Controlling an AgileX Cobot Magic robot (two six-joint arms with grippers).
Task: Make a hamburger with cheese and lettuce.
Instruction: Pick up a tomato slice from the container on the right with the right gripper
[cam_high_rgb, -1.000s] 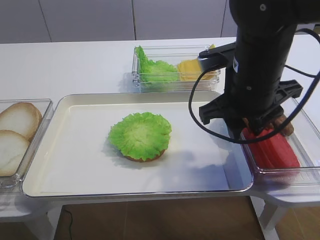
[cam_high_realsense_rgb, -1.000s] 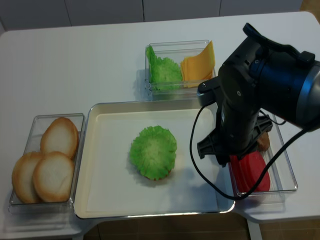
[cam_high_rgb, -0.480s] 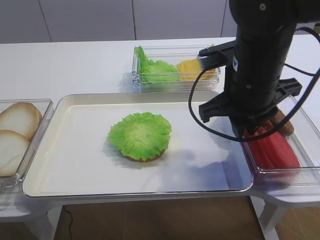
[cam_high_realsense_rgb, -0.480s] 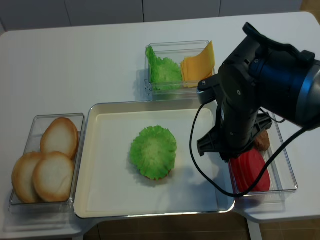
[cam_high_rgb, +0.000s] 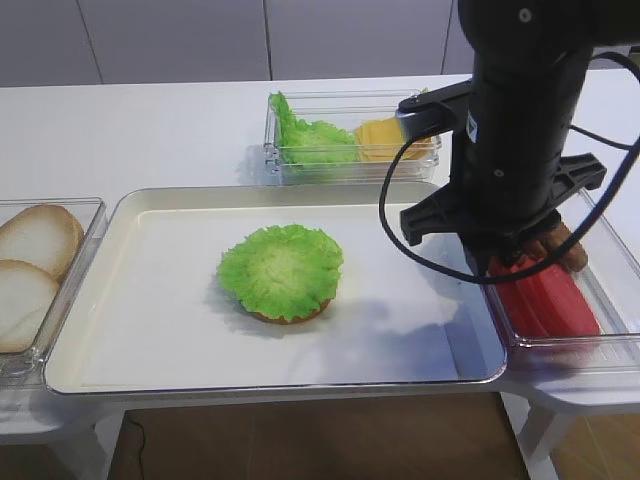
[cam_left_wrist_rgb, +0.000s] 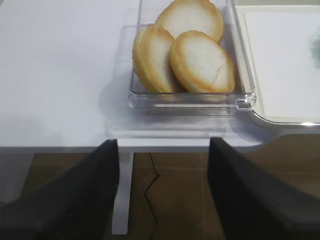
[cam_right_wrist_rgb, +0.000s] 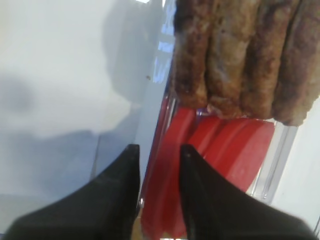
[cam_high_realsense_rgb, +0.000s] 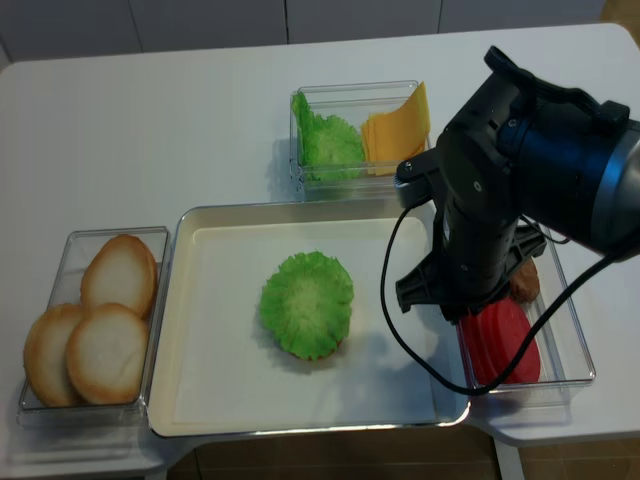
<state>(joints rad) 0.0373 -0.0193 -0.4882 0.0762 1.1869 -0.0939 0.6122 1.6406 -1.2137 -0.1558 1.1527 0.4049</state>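
The hamburger (cam_high_rgb: 283, 277), a tan bun base under a ruffled green lettuce (cam_high_realsense_rgb: 307, 303) leaf, sits mid-tray (cam_high_rgb: 150, 330), well left of the right gripper (cam_right_wrist_rgb: 159, 187). That gripper hangs at the left edge of the clear right-hand bin (cam_high_rgb: 610, 345); its black fingers (cam_right_wrist_rgb: 125, 195) stand slightly apart around the edge of a glossy red slice (cam_right_wrist_rgb: 227, 155), though an actual grip cannot be told. Rough brown patties (cam_right_wrist_rgb: 245, 55) lie beyond. Smooth yellow cheese (cam_high_realsense_rgb: 395, 130) squares lean in the far container beside spare leaves. The left gripper (cam_left_wrist_rgb: 162, 192) is spread wide near pale bun halves (cam_left_wrist_rgb: 185, 55).
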